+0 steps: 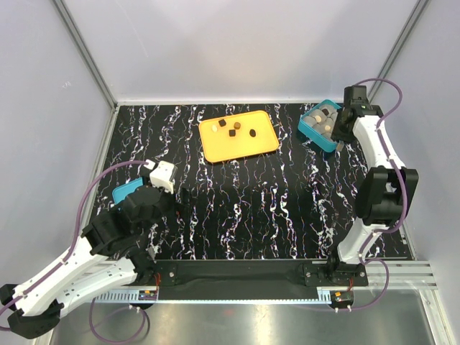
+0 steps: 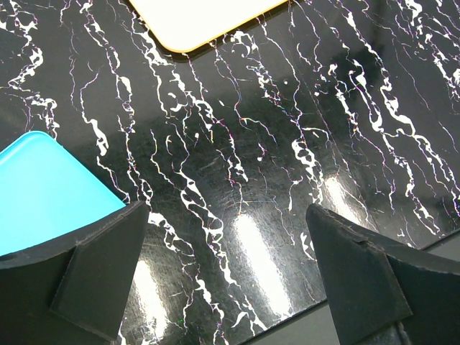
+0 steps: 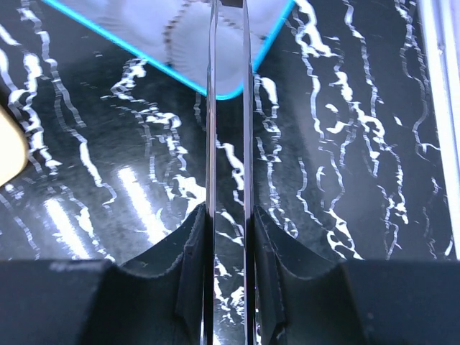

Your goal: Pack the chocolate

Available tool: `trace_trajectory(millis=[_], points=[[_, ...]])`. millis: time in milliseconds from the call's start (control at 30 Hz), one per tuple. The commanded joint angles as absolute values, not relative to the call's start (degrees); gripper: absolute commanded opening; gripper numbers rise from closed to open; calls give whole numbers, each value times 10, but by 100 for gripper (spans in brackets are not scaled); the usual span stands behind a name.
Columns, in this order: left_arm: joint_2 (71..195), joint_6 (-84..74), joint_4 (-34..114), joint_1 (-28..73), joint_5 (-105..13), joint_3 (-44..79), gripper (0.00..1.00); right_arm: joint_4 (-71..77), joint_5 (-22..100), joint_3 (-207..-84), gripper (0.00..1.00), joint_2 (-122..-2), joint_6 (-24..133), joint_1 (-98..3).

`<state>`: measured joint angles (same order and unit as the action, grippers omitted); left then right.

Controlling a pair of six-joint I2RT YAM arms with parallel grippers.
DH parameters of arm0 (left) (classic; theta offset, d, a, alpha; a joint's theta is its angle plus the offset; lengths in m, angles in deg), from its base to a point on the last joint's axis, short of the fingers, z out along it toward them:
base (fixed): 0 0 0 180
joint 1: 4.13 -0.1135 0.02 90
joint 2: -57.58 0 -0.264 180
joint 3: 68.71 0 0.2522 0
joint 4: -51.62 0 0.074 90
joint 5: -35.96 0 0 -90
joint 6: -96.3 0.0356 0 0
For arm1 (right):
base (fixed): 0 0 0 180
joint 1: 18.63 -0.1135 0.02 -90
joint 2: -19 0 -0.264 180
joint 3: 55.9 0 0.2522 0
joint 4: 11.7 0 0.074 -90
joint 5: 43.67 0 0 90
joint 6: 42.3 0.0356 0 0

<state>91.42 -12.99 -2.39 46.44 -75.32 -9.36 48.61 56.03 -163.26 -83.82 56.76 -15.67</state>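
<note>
Some dark chocolates [image 1: 233, 133] lie on the orange tray [image 1: 260, 144], and more sit in the teal box [image 1: 310, 134]. My right gripper [image 3: 228, 215] is squeezed narrow on tweezers [image 3: 212, 144], which point at the box corner. My left gripper [image 2: 226, 212] stands wide beside the teal lid [image 2: 50, 187].

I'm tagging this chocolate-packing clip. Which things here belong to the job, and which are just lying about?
Job: chocolate on the orange tray; teal box, some pieces already inside; thin metal tweezers clamped in the right hand.
Also for the job: the box's flat teal lid beside the open left hand, untouched.
</note>
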Motion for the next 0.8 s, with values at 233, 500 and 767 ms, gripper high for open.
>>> trace_trajectory(millis=[233,500,767], points=[[911,-129,-4,465,-765,-90,99,458,585,-1651,27,-852,563,-135],[909,-129,-4,465,-766,-91,99,457,579,-1682,29,-889,560,-134],[909,-129,-3,465,-767,-91,99,458,589,-1692,37,-906,560,-133]])
